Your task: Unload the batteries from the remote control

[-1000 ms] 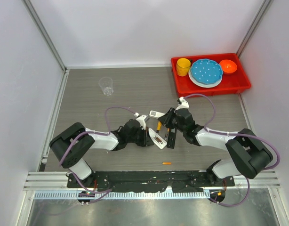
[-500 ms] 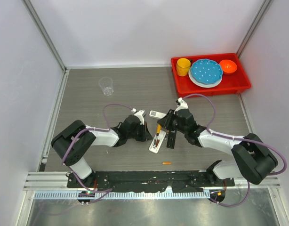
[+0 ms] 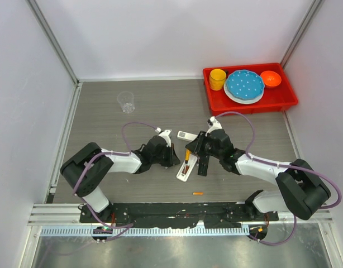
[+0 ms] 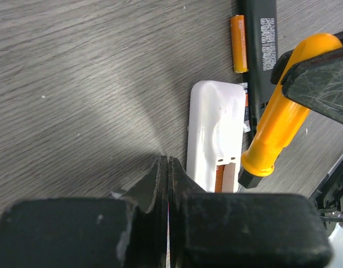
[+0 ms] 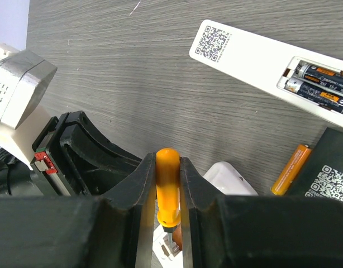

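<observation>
A white remote control (image 3: 183,170) lies back up on the table with its battery bay open, and no battery shows inside it. My right gripper (image 5: 168,162) is shut on the orange-handled tool (image 3: 187,152), whose metal tip points down into that bay. Just left of the remote, my left gripper (image 4: 168,163) is shut and empty. A loose orange battery (image 4: 238,36) lies beside a black remote (image 3: 203,165). A second white remote (image 5: 261,53) lies open with two dark batteries (image 5: 322,84) in it. Another orange battery (image 3: 198,193) lies near the front edge.
A red tray (image 3: 216,102) at the back right holds a yellow cup (image 3: 218,79), a blue plate (image 3: 244,84) and an orange bowl (image 3: 270,79). A clear plastic cup (image 3: 125,101) stands at the back left. Walls close the table on three sides.
My left gripper has drawn back to the left, off the white remote, which now lies flat on the table. The right gripper with the tool has shifted slightly over the bay.
</observation>
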Robot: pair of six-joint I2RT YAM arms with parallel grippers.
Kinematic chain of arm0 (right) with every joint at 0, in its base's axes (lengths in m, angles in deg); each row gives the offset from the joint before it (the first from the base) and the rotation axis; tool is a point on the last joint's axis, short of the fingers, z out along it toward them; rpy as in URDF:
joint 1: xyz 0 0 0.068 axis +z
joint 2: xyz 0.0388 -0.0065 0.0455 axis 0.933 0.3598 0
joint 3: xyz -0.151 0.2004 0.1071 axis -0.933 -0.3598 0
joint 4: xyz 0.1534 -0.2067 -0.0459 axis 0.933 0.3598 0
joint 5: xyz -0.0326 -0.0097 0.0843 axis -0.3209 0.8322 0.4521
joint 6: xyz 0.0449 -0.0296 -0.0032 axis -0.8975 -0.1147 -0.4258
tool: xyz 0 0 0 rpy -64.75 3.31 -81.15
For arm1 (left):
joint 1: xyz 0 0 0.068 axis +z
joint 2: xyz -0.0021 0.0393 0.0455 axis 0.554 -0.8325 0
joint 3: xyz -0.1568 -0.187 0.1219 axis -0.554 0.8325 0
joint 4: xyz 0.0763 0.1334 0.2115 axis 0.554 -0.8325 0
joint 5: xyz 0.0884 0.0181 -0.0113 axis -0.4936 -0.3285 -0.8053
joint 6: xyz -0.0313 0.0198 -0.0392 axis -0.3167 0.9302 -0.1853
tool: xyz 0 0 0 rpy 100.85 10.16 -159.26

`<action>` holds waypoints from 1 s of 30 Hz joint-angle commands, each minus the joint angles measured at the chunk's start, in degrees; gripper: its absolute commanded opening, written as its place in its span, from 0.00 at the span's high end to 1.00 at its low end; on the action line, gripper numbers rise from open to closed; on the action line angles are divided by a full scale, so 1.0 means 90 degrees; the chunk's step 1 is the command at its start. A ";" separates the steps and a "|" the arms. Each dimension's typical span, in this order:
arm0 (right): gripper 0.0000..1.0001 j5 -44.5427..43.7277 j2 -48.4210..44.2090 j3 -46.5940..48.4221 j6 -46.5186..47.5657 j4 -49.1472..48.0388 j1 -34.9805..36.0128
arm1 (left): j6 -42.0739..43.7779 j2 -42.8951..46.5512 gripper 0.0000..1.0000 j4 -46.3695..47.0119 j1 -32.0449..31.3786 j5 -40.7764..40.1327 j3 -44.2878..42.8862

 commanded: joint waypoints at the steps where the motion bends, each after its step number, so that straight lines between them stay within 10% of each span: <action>1: 0.99 0.0082 -0.0001 0.0240 0.0008 -0.0347 0.0040 | 0.0380 0.0184 1.00 -0.0962 0.0060 -0.0511 0.0064; 14: 0.99 0.0141 -0.0284 0.1206 0.0506 0.0335 -0.0555 | 0.0888 0.1434 0.30 -0.1851 0.0664 0.0210 -0.0913; 22: 0.99 0.0306 -0.0703 0.1491 -0.0117 0.0300 -0.0634 | 0.0751 0.1991 0.14 -0.1354 0.1212 0.2610 -0.1518; 30: 0.99 0.0288 -0.1562 0.1189 -0.0675 0.0211 -0.0556 | 0.0428 0.1347 0.26 -0.0874 0.0901 0.3854 -0.1987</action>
